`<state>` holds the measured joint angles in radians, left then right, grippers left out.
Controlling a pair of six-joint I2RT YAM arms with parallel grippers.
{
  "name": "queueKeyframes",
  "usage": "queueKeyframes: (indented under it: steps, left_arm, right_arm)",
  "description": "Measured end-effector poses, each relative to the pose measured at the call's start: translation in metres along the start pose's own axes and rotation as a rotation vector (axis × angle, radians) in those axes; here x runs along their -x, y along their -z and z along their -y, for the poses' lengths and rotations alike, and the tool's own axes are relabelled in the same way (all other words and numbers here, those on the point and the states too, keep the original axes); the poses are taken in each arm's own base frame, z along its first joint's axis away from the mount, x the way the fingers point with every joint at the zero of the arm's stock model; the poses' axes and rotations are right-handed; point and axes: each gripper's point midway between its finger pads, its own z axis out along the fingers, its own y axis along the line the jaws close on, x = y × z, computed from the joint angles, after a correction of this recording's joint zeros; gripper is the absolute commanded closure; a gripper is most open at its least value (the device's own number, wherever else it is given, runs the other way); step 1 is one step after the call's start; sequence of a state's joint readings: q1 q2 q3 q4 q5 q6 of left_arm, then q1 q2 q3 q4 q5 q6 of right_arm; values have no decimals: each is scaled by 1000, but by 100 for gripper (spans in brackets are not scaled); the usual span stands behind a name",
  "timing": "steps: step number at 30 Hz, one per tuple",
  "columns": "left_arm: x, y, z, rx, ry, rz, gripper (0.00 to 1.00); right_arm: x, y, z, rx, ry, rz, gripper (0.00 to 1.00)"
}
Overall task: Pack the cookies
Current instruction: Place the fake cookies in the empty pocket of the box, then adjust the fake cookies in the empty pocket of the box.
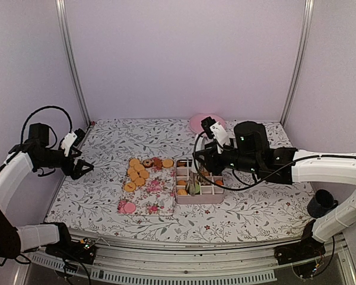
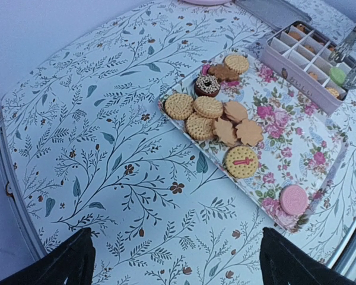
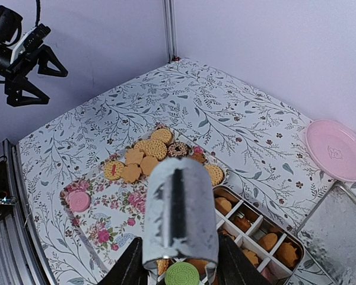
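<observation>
Most of the cookies (image 2: 209, 108) lie in a loose cluster on the flowered tray (image 2: 293, 139), which runs diagonally through the middle of the left wrist view. They are golden round and leaf-edged ones that touch and overlap. A dark sprinkled ring cookie (image 2: 207, 85) sits just above the cluster, and one round cookie with a red mark (image 2: 241, 162) sits just below it. A single pink cookie (image 2: 293, 199) rests apart, near the tray's lower right end. Touching the tray's upper right edge is the pale pink divided box (image 2: 292, 81), and several of its compartments hold golden cookies. The right gripper (image 1: 199, 152) hangs over this box near the centre of the overhead view. In its own camera a pair of tongs sits between its fingers, over the box, and a green cookie shows at the bottom edge of the frame. The pale, scuffed end of the tongs blocks the view, but the fingers stand clear of the cookie. The left gripper (image 2: 175, 246) hovers over the leaf-patterned table (image 2: 107, 119) at the left of the overhead view, well apart from the tray. Its fingers are spread wide with nothing between them. A pink plate (image 3: 338, 148) lies at the far side of the table, beyond the box.
</observation>
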<state>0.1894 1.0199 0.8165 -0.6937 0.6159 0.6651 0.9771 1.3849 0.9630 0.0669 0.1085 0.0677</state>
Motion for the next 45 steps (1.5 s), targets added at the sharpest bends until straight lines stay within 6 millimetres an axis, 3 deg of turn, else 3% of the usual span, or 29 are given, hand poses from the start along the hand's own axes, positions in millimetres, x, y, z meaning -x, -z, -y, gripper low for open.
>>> queueKeyframes:
  steps: [9, 21, 45]
  left_arm:
    - [0, 0, 0, 0, 0, 0, 3]
    - [1, 1, 0, 1, -1, 1, 3]
    - [3, 2, -1, 4, -5, 5, 3]
  right_arm:
    - [8, 1, -1, 8, -5, 15, 66]
    - [11, 1, 15, -2, -31, 20, 67]
    - [4, -12, 17, 105, -20, -19, 69]
